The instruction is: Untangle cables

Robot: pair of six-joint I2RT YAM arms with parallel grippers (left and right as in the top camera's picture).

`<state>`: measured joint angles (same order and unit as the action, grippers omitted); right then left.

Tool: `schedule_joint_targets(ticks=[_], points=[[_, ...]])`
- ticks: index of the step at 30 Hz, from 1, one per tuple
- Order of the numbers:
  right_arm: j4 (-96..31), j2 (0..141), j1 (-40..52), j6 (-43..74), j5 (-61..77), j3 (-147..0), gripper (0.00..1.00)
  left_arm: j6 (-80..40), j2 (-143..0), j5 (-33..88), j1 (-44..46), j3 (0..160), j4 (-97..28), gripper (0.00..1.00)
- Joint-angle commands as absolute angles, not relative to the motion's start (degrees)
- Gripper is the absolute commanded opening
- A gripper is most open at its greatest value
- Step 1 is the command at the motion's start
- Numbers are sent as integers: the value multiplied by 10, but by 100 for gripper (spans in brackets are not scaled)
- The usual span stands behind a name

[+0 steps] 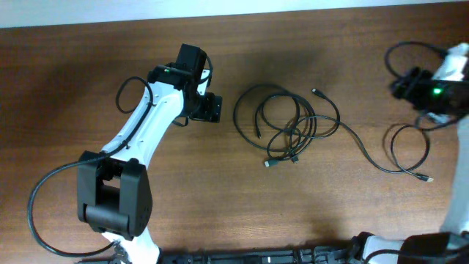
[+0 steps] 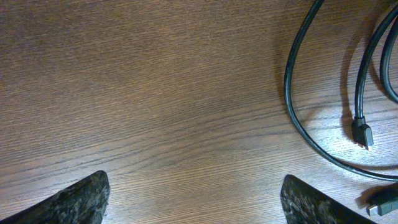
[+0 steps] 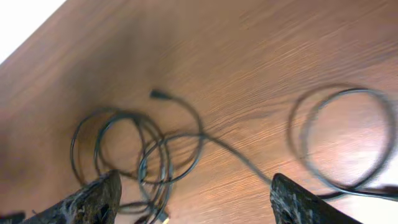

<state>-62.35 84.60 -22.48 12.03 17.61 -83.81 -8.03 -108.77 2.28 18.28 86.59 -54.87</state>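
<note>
The wooden worktop (image 1: 73, 44) fills the overhead view. The left arm (image 1: 146, 125), white with black joints, reaches diagonally from the near edge toward the middle. Only part of the right arm (image 1: 447, 73) shows, at the far right edge.

The cables (image 1: 286, 121) lie flat near the centre of the worktop as a tangle of thin black overlapping loops. One cord runs out of the tangle to the right and curls into a separate loop (image 1: 407, 150) near the right arm.

The left claw (image 2: 193, 193) sits just left of the tangle, over bare wood. Its two fingers are spread wide and nothing is between them. In its wrist view the nearest cable loop curves past on the right, clear of both fingers.

The right claw (image 3: 196, 196) is also spread wide and grips nothing. It is well apart from the tangle, and its blurred wrist view shows both the tangle and the separate loop lying on the wood.

One small plug (image 1: 316, 92) points out at the tangle's upper right. Another plug end (image 2: 362, 132) lies inside the loop nearest the left claw. The separate loop ends in a light-tipped plug (image 1: 427, 178).
</note>
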Motion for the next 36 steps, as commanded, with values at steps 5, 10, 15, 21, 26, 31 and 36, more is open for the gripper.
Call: schedule_joint_targets(ticks=[5,10,15,21,26,31,36], points=[[-597,977,-98,124,195,-810,75,-86,-1091,22,181,870,-549,89],[-575,1080,-34,141,200,-810,70,-86,-1091,22,181,870,-549,89],[-534,1103,23,141,198,-810,59,-86,-1091,22,181,870,-550,89],[-519,1103,46,201,172,-800,55,-86,-1091,22,181,870,-550,89],[-512,1104,50,224,173,-789,51,-86,-1091,22,181,870,-550,89],[-455,1105,65,242,167,-753,50,-86,-1091,22,181,870,-550,88],[-406,1111,69,280,141,-717,46,-86,-1091,22,181,870,-550,88]])
